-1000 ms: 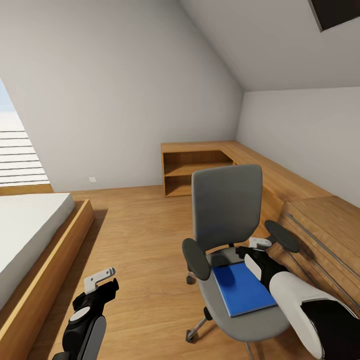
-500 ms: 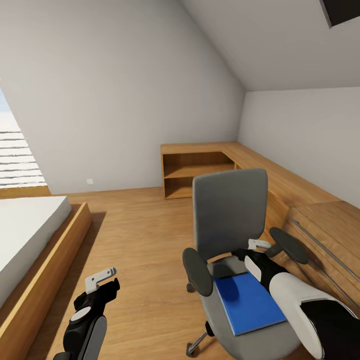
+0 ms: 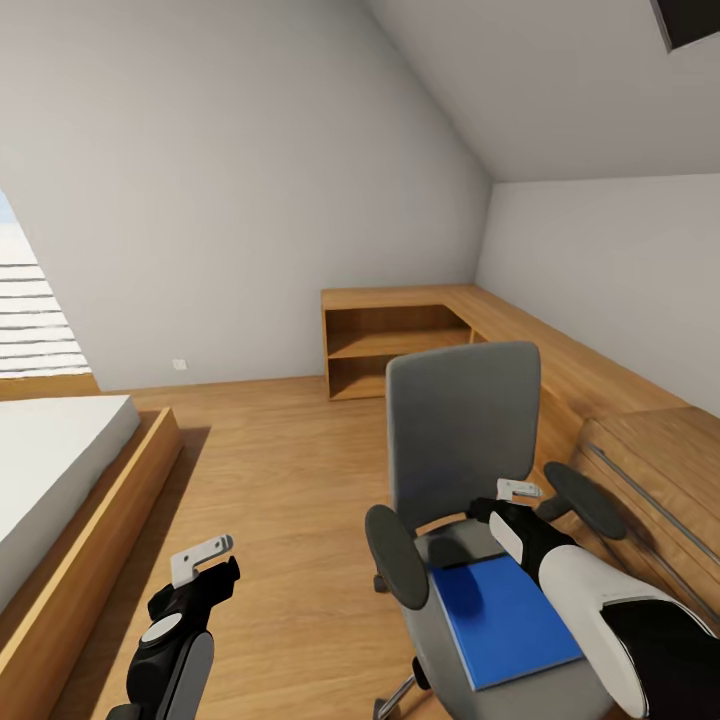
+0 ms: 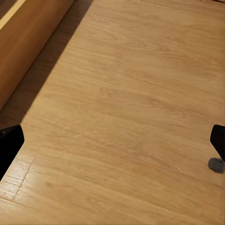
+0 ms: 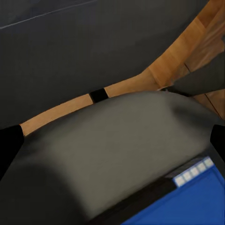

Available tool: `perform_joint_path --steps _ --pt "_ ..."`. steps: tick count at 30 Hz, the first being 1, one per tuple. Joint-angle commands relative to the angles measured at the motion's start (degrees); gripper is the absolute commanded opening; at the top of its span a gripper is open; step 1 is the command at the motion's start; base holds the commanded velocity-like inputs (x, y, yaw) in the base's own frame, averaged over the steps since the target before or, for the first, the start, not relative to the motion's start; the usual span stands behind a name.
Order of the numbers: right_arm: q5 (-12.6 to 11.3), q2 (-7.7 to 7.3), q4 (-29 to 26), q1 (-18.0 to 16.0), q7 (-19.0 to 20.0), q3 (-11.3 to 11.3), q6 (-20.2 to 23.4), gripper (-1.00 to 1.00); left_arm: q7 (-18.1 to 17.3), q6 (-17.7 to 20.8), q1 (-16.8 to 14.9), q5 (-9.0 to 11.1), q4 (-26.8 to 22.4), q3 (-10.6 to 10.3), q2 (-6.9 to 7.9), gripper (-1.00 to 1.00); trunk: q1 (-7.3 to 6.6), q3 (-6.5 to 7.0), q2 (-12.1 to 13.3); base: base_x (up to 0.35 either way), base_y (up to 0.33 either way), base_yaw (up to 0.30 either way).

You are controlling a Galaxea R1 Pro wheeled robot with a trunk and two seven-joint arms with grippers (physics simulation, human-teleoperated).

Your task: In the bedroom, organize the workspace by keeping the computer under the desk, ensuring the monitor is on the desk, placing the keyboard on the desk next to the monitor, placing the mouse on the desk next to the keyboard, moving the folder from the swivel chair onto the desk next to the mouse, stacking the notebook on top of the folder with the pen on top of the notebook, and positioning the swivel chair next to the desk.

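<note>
The grey swivel chair (image 3: 462,430) stands at the lower right on the wooden floor, with its back toward the wall. The blue folder (image 3: 505,620) lies flat on its seat (image 5: 117,150). My right gripper (image 3: 500,500) hangs open just above the rear of the seat, between the folder's far edge (image 5: 187,201) and the backrest (image 5: 93,47). At the lower left my left gripper (image 3: 208,565) is open and empty over bare floor. The desk, computer, monitor, keyboard, mouse, notebook and pen are out of view.
A light wooden shelf unit (image 3: 395,340) and a low cabinet run (image 3: 640,450) line the far and right walls beside the chair. A bed on a wooden frame (image 3: 110,510) fills the left side. A chair castor (image 4: 215,164) is near the left gripper.
The whole picture has shifted a little, so the camera has moved. The chair and folder now sit slightly lower and to the right in view. Both grippers hold the same pose.
</note>
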Motion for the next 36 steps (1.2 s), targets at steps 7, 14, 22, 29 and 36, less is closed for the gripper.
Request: perform_joint_path --steps 7,14,22,29,36 --pt "-0.41 -0.11 -0.14 -0.01 -0.30 0.49 0.44 1.00 0.58 -0.17 -0.04 0.57 -0.07 -0.13 -0.17 1.00 0.00 -0.06 -0.03 0.016 0.000 0.000" --pt "-0.38 -0.12 -0.16 -0.01 -0.30 0.49 0.49 1.00 0.65 -0.67 -0.04 0.57 -0.07 -0.60 -0.23 1.00 1.54 -1.31 -2.83 0.002 0.000 0.000" --pt "-0.36 -0.01 -0.13 -0.01 -0.42 0.55 0.51 1.00 0.67 -0.74 -0.04 0.57 -0.07 -0.67 -0.23 1.00 3.30 -2.75 -6.04 0.000 0.000 0.000" --pt "-0.26 -0.03 -0.13 -0.01 -0.64 0.58 0.47 1.00 0.69 -0.75 -0.04 0.57 -0.07 -0.68 -0.23 1.00 4.83 -4.01 -8.85 0.000 0.000 0.000" --pt "-0.15 -0.04 -0.13 -0.01 -0.79 0.64 0.50 1.00 0.72 -0.76 -0.04 0.58 -0.07 -0.68 -0.23 1.00 6.37 -5.26 -11.66 0.000 0.000 0.000"
